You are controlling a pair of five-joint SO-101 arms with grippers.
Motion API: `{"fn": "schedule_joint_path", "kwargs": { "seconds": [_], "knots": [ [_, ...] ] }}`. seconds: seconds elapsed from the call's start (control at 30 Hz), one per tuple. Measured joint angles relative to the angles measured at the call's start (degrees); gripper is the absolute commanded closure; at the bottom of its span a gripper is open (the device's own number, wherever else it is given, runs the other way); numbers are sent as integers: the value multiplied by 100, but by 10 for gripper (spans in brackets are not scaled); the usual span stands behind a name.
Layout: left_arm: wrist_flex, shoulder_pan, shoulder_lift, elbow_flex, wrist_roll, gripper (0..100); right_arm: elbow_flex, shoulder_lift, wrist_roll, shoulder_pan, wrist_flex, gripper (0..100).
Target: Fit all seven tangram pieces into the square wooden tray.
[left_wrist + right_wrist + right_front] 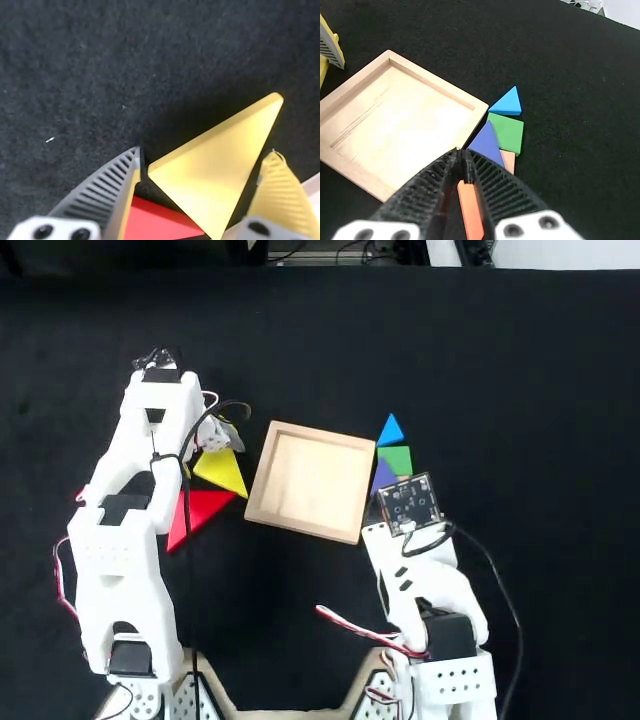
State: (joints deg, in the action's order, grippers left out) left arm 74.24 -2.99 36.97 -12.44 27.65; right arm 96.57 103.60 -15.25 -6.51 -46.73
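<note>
Two pieces engaged: left fingers point(112, 185) open around the yellow triangle point(215, 170), right fingers point(500, 190) closed on an orange piece point(470, 210).

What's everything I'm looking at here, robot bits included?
tray: one, pale wood, mid-table
yellow triangle: one, yellow, left of the tray in the high view
red triangle: one, red, next to the yellow triangle
blue triangle: one, light blue, right of the tray
green square: one, green, beside the blue triangle
violet triangle: one, violet-blue, between green square and tray
peach piece: one, pale peach, beside the green square
orange piece: one, orange, in the right gripper
cloth: one, black, under everything
left gripper: one, grey and yellow, open around the yellow triangle
right gripper: one, black, shut on the orange piece
left arm, right arm: two, white
</note>
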Motion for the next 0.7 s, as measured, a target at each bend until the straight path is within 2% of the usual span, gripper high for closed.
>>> {"fn": "schedule_joint_path", "kwargs": {
  "seconds": [0.27, 0.47, 0.7],
  "knots": [
    [9, 0, 9, -9, 0, 644, 0, 0, 0, 0, 0, 987],
    [9, 0, 9, -9, 0, 750, 0, 0, 0, 0, 0, 987],
    [-9, 0, 9, -88, -18, 748, 0, 0, 0, 0, 0, 987]
  ]
}}
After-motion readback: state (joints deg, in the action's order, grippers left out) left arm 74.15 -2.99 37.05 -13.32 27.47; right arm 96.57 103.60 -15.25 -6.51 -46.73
